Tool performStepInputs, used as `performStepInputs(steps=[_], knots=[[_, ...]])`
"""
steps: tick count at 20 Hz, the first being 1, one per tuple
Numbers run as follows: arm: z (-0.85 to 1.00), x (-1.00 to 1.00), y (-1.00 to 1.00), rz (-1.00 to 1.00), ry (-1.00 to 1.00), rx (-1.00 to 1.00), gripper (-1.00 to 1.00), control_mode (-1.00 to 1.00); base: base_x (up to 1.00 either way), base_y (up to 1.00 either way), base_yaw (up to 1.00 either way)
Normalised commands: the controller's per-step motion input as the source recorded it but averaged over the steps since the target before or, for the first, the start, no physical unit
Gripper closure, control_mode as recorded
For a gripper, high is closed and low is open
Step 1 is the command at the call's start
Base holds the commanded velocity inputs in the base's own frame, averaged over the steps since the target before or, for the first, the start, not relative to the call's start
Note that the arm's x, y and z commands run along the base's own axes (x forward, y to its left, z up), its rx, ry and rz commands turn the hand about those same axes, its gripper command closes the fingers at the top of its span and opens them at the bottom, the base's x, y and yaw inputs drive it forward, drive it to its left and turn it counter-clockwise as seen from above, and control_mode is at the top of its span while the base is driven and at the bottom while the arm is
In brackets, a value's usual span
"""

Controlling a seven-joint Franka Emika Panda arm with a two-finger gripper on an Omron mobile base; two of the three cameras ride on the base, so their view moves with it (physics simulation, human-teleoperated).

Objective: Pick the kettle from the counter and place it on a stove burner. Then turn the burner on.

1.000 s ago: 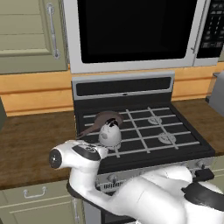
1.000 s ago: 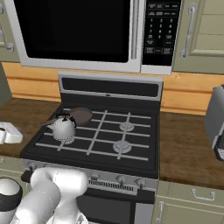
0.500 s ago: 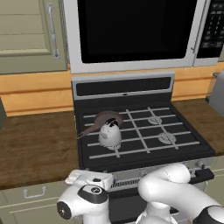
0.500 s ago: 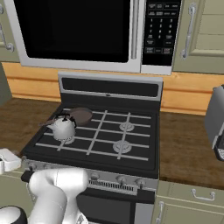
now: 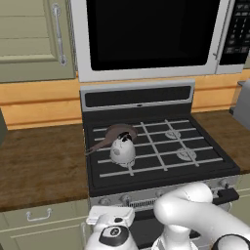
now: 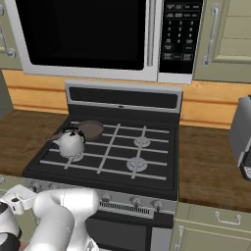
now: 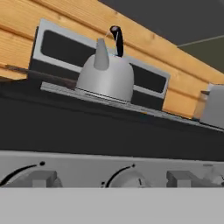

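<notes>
Kettle placement first, by way of the big things: dark brown wood-grain counter (image 5: 39, 166) on either side of the black cooktop (image 5: 156, 146), small dome-shaped whitish-silver kettle (image 5: 122, 150) upright on the grate over the front-left stove burner (image 6: 73, 157), near the cooktop's front-left corner. Just behind, touching or nearly so, flat brown frying pan (image 5: 117, 133) with handle toward the left edge. Below the front edge, level with the grey control knobs (image 7: 127, 178), white two-finger gripper (image 5: 111, 215) spread wide, grasping nothing.
</notes>
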Motion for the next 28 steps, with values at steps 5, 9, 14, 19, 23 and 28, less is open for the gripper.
performStepInputs(steps=[5, 9, 14, 19, 23, 28], knots=[[-0.48, 0.33, 0.26, 0.03, -0.03, -0.12, -1.0, -1.0, 0.0, 0.0, 0.0], [-0.35, 0.01, 0.45, 0.03, 0.0, -0.06, -1.0, -1.0, 0.0, 0.0, 0.0], [-0.05, -0.5, 0.02, 0.08, -0.11, 0.0, -1.0, -1.0, 0.0, 0.0, 0.0], [-0.06, -0.28, 0.14, 0.06, -0.09, -0.05, -1.0, -1.0, 0.0, 0.0, 0.0], [0.0, -0.07, 0.04, 0.03, -0.05, -0.01, -1.0, -1.0, 0.0, 0.0, 0.0], [0.0, 0.34, -0.03, 0.0, 0.0, 0.0, -1.0, -1.0, 0.0, 0.0, 0.0]])
